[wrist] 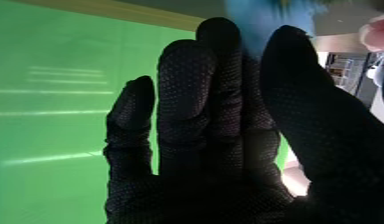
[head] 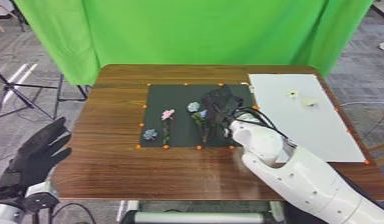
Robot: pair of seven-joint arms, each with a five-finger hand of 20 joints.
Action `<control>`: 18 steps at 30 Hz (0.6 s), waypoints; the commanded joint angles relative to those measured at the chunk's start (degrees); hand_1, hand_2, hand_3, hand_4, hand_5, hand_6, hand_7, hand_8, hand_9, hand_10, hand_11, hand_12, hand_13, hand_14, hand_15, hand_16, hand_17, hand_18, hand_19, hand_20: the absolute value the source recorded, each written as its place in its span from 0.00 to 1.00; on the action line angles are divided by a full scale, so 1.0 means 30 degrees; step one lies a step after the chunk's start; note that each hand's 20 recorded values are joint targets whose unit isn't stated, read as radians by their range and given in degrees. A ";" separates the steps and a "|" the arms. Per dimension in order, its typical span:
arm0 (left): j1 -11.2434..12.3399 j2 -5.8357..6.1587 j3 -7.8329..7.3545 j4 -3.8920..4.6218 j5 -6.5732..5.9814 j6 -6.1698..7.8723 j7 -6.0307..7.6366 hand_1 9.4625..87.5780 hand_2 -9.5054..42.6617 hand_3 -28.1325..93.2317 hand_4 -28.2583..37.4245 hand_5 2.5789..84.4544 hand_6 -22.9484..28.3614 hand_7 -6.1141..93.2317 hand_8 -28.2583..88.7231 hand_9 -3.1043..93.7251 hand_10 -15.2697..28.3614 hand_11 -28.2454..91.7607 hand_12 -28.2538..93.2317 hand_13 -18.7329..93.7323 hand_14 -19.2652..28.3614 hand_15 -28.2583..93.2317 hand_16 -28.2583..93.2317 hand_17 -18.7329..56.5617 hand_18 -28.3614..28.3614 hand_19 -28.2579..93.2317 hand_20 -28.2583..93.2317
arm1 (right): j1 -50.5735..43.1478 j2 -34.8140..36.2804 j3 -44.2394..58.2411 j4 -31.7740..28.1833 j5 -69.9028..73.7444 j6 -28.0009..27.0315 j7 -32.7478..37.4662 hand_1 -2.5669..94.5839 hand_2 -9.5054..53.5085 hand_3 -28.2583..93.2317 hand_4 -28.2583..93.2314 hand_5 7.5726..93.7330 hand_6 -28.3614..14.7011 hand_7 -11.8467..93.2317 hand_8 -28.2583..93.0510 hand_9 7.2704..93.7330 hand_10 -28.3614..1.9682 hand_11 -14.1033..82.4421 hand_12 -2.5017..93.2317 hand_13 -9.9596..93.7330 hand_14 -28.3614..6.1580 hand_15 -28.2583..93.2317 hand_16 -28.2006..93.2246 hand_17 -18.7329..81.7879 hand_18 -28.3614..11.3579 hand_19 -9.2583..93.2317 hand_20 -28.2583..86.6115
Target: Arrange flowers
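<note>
Saw the brown surface (head: pixel 153 175) before a green curtain (head: pixel 206 30), with grey carpet (head: pixel 357 65) around. Noticed a pink flower (head: pixel 167 114) and blue flowers (head: pixel 194 106) on the dark mat (head: pixel 180 94), pale flowers (head: pixel 309 102) on the white board (head: pixel 304 130) at right. Found the right robot hand (head: pixel 222 104) above the mat, nearly straight-fingered, could not tell if touching any flower, and the left robot hand (head: pixel 36 155) open, empty, by the left edge.
</note>
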 commanded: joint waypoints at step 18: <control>0.0475 -0.0227 -0.0056 -0.0104 -0.0086 0.0123 0.0250 0.20 0.15 0.80 0.02 0.23 0.46 0.24 0.16 0.19 0.54 0.32 0.40 0.26 0.63 0.34 0.30 0.08 0.80 0.51 0.32 | 0.0506 0.2790 0.3375 -0.0614 0.0825 -0.0746 0.4619 0.34 0.00 0.98 0.00 0.35 0.60 0.45 0.10 0.38 0.52 0.50 0.30 0.48 0.57 0.74 0.39 0.32 0.25 0.79 0.68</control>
